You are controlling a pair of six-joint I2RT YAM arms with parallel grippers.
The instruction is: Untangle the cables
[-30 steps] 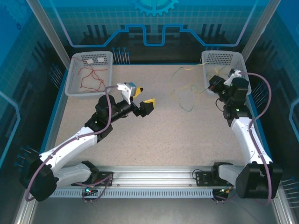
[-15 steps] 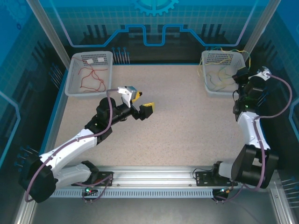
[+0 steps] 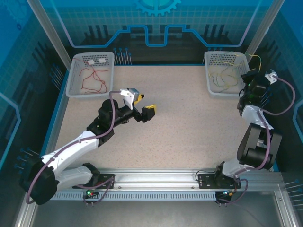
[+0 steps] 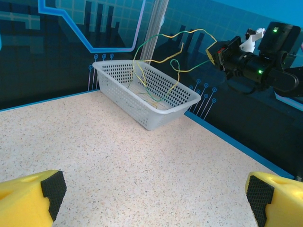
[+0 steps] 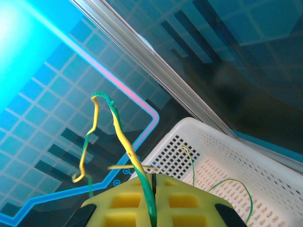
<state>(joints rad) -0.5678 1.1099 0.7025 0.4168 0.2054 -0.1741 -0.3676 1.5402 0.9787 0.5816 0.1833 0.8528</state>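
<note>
A yellow and green striped cable hangs in the air at the far right corner of the table (image 3: 180,123). The right gripper (image 4: 215,52) is clamped tight on it, high up and just off the outer side of the right basket (image 4: 156,120), and its loops trail down into the mesh. Over in the far left corner, a red cable (image 3: 92,80) lies alone in the left basket (image 3: 92,53). The left gripper (image 3: 145,104) hovers over the left middle of the table, jaws spread wide, holding nothing. The step looks like laying this cable down in the basket. To do that well, I'd bring the pinch back over the basket's centre and low before letting go, because limp wire this thin can spring over a rim. The wrist view shows that the two colours are stripes on one cable. Some things are hard to read. From above, the wires are so fine that their ends are lost against the mesh, and I can't count how many there are.
</note>
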